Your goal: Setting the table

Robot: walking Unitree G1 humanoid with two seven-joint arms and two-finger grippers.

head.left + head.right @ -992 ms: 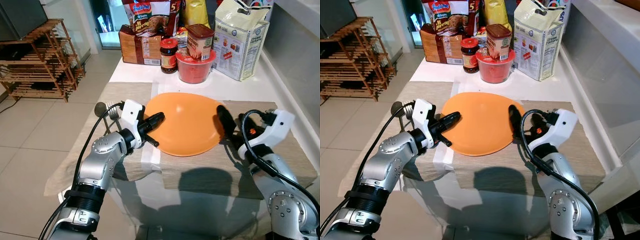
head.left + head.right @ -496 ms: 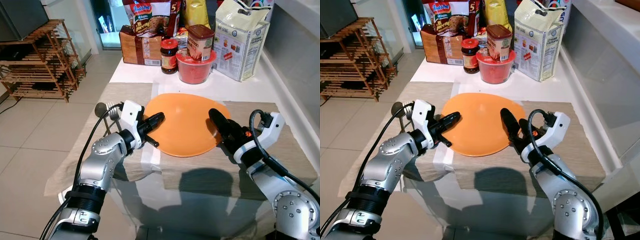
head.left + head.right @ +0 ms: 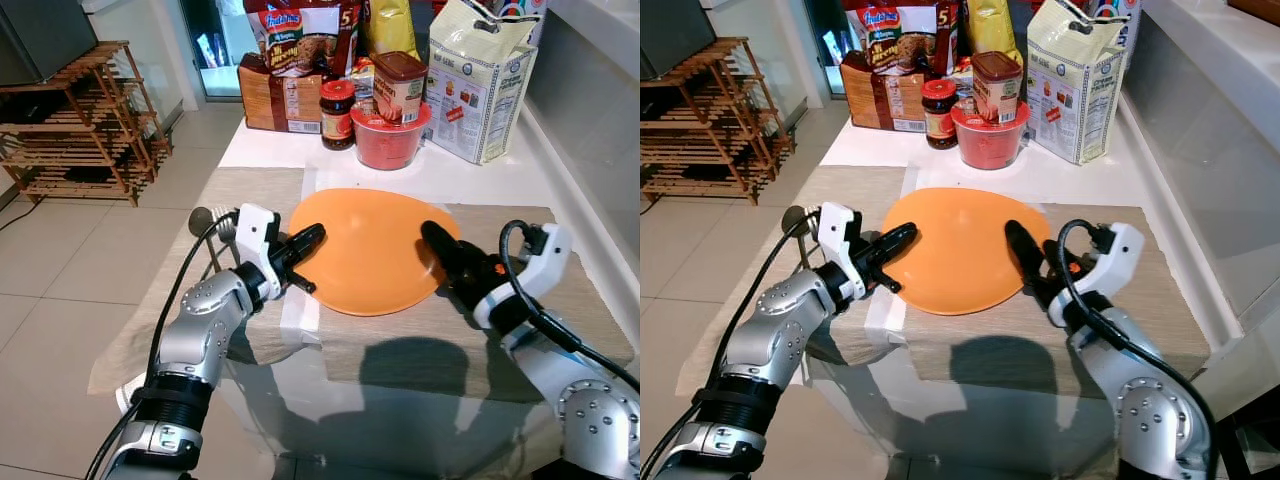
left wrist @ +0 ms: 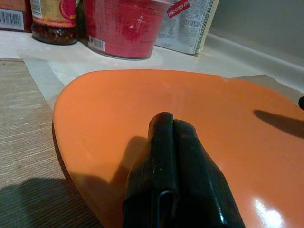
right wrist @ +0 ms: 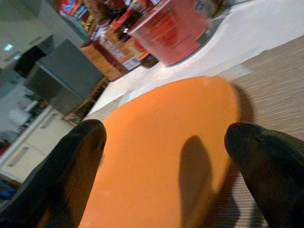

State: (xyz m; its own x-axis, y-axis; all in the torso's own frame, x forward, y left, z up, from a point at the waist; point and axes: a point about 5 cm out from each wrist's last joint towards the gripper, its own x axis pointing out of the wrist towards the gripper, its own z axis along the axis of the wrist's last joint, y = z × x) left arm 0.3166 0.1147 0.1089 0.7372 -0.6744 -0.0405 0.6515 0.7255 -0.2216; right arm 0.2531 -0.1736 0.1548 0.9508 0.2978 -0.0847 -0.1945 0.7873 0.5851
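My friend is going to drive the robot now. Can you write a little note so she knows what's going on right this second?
Left end effector: fingers shut together, tip over the left rim of the orange plate, holding nothing.
Right end effector: fingers open wide, at the plate's right edge, holding nothing.
The plate lies on the beige placemat. A spoon and fork lie on the mat behind the left arm.
Done: plate is down.
Left: probably place the spoon and fork beside the plate.
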